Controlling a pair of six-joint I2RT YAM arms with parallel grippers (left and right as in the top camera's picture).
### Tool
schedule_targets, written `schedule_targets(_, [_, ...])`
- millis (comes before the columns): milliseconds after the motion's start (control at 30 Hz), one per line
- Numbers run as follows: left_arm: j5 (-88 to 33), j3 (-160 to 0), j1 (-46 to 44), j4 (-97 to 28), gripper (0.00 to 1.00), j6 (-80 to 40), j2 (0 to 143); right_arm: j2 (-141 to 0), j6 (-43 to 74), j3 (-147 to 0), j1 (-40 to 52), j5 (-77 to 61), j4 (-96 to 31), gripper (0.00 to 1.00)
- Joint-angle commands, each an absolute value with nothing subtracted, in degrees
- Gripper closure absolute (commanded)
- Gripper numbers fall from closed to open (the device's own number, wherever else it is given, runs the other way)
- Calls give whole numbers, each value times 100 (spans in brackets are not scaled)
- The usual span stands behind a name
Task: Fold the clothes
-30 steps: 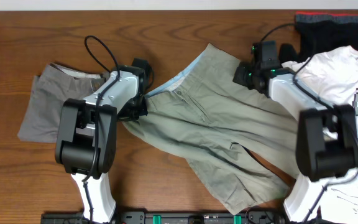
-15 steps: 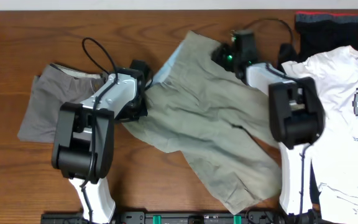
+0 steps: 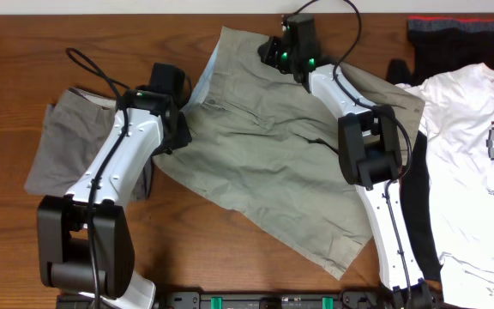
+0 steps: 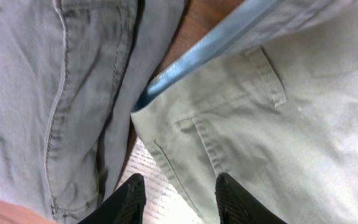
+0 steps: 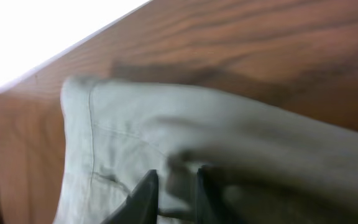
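The pale khaki shorts (image 3: 273,146) lie spread across the middle of the table, with light blue waistband lining (image 4: 204,53) showing at their left edge. My left gripper (image 3: 177,129) is at the shorts' left waistband corner. In the left wrist view its fingers (image 4: 179,186) are open above the khaki cloth. My right gripper (image 3: 273,53) is at the shorts' far top edge, opening to let go of the khaki cloth (image 5: 135,137); its fingers show in the right wrist view (image 5: 176,183). The grey shorts (image 3: 63,154) lie folded at the left.
A white printed T-shirt (image 3: 474,129) lies at the right, over dark cloth. A black red-trimmed garment (image 3: 461,34) lies at the far right corner. The grey shorts (image 4: 55,93) lie right beside the khaki waistband. The table's far edge (image 5: 73,50) is close behind the right gripper.
My right gripper has pulled the shorts' top edge leftward and toward the far edge of the table. My left gripper has shifted slightly left and up. The shorts are spread wider.
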State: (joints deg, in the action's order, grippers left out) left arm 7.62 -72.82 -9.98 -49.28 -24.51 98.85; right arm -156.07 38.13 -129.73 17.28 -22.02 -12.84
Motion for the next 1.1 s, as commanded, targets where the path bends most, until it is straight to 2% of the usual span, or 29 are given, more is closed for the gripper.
schedule_targets(0, [746, -7288, -998, -5006, 60, -2338, 9861, -15255, 2825, -13614, 1459, -2740, -1964, 69])
schedule_targets(133, [746, -7288, -998, -5033, 60, -2255, 9856, -14453, 2163, -13902, 928, -2604, -3404, 59])
schedule_targets(233, [744, -7288, -998, -5041, 59, -2255, 9835, -13823, 2049, -13902, 438, -1918, -4604, 55])
schedule_targets(300, [744, -7288, -998, -5043, 55, -2255, 9830, -13552, 2051, -13902, 86, -1385, -5520, 56])
schedule_targets(433, [744, -7288, -998, -5046, 54, -2255, 9830, -13450, 1885, -13898, -569, -1002, -7017, 63])
schedule_targets(567, [744, -7288, -998, -5046, 54, -2257, 9830, -13502, 1437, -13574, -1208, -1007, -7865, 64])
schedule_targets(700, [744, -7288, -998, -5048, 54, -2255, 9830, -13502, 1256, -12678, -1636, -1352, -7264, 69])
schedule_targets(833, [742, -7288, -998, -5046, 53, -2257, 9830, -13502, 1262, -11743, -1806, -1778, -5961, 89])
schedule_targets(933, [644, -7288, -998, -5019, 53, -2257, 9830, -13502, 1286, -11115, -1815, -2290, -4764, 98])
schedule_targets(1067, [642, -7288, -998, -5004, 53, -2257, 9830, -13502, 1697, -10407, -1708, -2554, -3647, 99])
